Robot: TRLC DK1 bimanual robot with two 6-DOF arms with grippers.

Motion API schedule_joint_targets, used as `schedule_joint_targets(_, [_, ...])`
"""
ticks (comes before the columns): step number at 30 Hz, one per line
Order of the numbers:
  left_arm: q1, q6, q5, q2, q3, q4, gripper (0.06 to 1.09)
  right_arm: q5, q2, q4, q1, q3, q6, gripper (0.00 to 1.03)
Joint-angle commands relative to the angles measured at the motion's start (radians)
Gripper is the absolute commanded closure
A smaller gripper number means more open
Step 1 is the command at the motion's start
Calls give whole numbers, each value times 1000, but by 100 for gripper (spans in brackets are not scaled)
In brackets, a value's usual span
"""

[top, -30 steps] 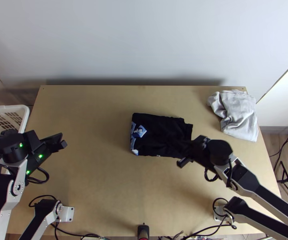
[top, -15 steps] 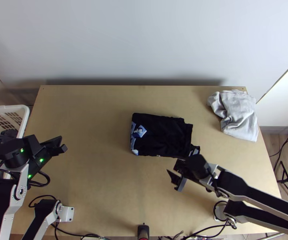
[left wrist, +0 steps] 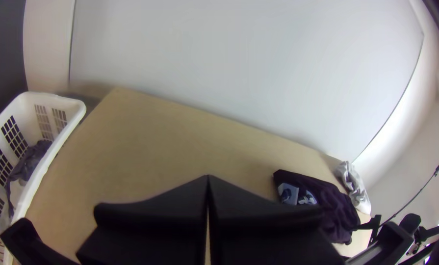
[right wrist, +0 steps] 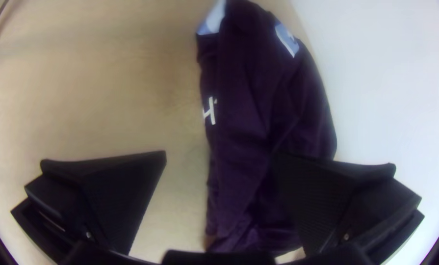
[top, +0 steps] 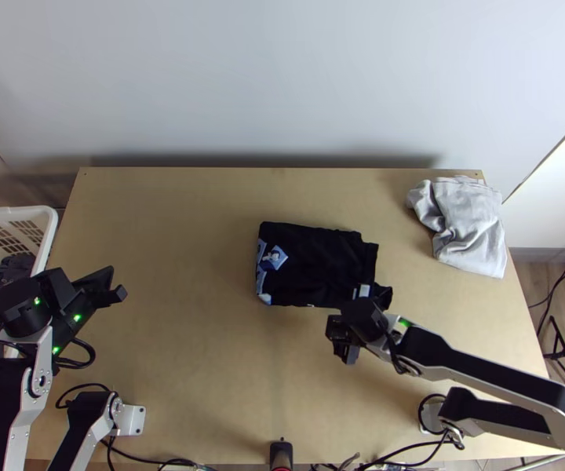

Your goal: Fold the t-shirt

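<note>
we have two grippers over one table (top: 188, 377). our right gripper (top: 344, 326) has its two fingers wide apart, with nothing clamped; one shirt (top: 318, 267) lies just beyond it, folded into a rough rectangle, a bunched bit poking out at its near right corner. one finger is over the shirt's near edge; we cannot tell if they touch. our left gripper (top: 114, 287) has its two fingers together, well apart from the shirt, left of it. one basket (top: 39, 216) stands to that gripper's left, with dark cloth (left wrist: 30, 159) inside. we see one rumpled grey cloth (top: 467, 228) beyond our right gripper, farther right.
</note>
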State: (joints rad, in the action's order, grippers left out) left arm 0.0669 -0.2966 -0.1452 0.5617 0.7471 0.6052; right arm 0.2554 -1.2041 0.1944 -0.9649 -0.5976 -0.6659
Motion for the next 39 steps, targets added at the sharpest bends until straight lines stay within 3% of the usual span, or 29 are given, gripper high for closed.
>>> schedule_joint_targets(1, [14, 17, -2, -8, 1, -18, 105, 61, -129, -122, 35, -21, -97, 4])
schedule_joint_targets(12, [45, 42, -14, -8, 6, -48, 105, 97, -282, -282, 69, -57, -132, 4])
schedule_joint_targets(19, [60, 42, -24, -3, 38, -48, 105, 122, -443, -300, 138, -165, -123, 4])
schedule_joint_targets(24, [88, 62, -34, 4, 70, -39, 105, 131, -543, -300, 190, -248, -162, 7])
schedule_joint_targets(26, [99, 76, -44, 6, 83, -22, 105, 137, -565, -300, 196, -271, -179, 19])
schedule_joint_targets(27, [105, 83, -45, 6, 89, -15, 105, 137, -572, -294, 198, -286, -185, 34])
schedule_joint_targets(29, [114, 93, -56, 6, 101, 4, 105, 137, -577, -282, 198, -307, -205, 90])
schedule_joint_targets(30, [120, 103, -59, 6, 110, 13, 105, 137, -575, -271, 195, -311, -216, 100])
schedule_joint_targets(35, [146, 143, -67, 6, 155, 53, 105, 136, -499, -251, 183, -307, -213, 100])
schedule_joint_targets(39, [162, 172, -67, 4, 167, 67, 105, 136, -433, -260, 252, -323, -238, 100])
